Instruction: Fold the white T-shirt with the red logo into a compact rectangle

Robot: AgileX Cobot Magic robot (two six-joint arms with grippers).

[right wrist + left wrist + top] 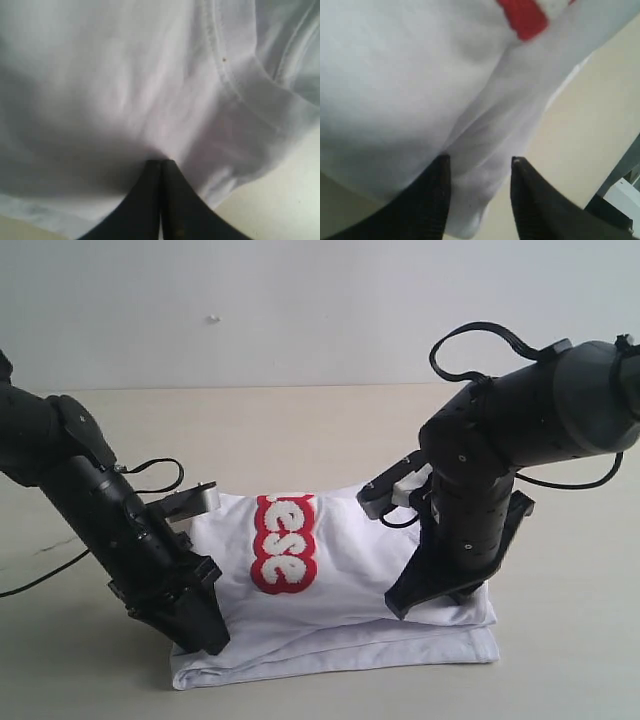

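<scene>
So, closest in: my left claw (479,161) has its fingers spread with a soft ridge of the white T-shirt (350,575) sitting between them. Honestly can't tell if they're biting it or just straddling it. That claw is down at the shirt's near corner, left of the red logo (283,543). My right claw (161,163) is pressed together, tips nosed into the cloth right of the logo, near a stitched hem; no clue whether any fabric is caught in there. The shirt lies folded in layers on the table (300,430), logo face up. My left arm (110,510) and right arm (490,470) lean in toward the logo from either side, wrists angled steeply down.
</scene>
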